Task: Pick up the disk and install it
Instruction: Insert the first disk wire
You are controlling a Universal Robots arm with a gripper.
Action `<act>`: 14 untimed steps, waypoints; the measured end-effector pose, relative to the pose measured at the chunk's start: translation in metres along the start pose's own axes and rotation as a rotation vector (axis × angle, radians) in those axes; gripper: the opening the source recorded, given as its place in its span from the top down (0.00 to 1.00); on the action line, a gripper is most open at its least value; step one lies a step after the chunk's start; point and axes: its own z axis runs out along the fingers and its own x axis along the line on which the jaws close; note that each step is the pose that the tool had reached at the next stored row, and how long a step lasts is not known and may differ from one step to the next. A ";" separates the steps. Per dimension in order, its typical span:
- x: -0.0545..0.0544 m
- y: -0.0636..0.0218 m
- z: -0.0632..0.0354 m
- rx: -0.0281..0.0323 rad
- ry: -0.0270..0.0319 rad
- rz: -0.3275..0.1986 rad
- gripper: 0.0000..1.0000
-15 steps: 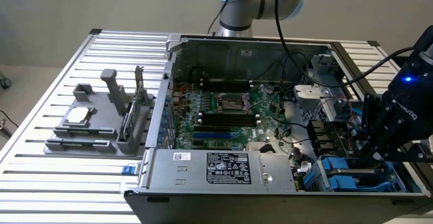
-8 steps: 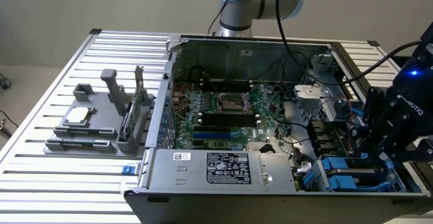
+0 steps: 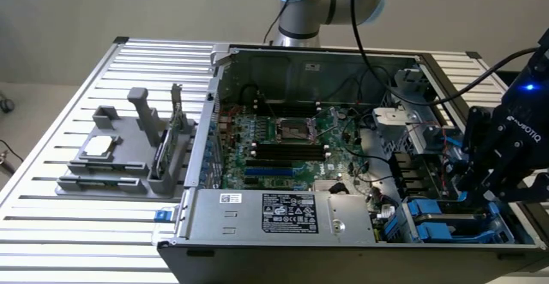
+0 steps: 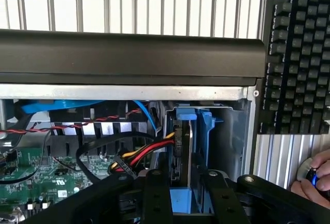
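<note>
With the disk (image 4: pixel 181 146) standing edge-up in its blue bay low in the frame's middle, your gripper (image 4: pixel 186 195) straddles it, fingers part open, probably about to grip it.

You're looking at robotics lab bench: slatted aluminium table (image 3: pixel 51 168), opened desktop computer case (image 3: pixel 283 232) with motherboard (image 3: pixel 283 146) exposed beside gripper (image 3: pixel 480 184), grey fixture stand (image 3: pixel 128 149) well apart from it, keyboard (image 4: pixel 301 53) near it.

arm: reaching down from above | gripper (image 4: pixel 181 193): pointing down | fingers (image 4: pixel 157 198): parted, vertical
</note>
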 end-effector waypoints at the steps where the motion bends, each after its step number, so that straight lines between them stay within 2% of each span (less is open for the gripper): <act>1: 0.000 0.0000 -0.0005 0.0000 0.0004 0.000 0.69; 3: 0.000 0.0000 -0.0008 0.0000 0.0015 0.000 0.71; 5: 0.000 -0.0001 -0.0010 0.0000 0.0020 0.000 0.84; 6: 0.000 -0.0001 -0.0011 0.0000 0.0021 0.000 0.84; 7: -0.001 0.0000 -0.0010 0.0000 0.0024 0.000 0.89; 14: -0.001 0.0002 0.0041 -0.0008 0.0025 0.000 0.89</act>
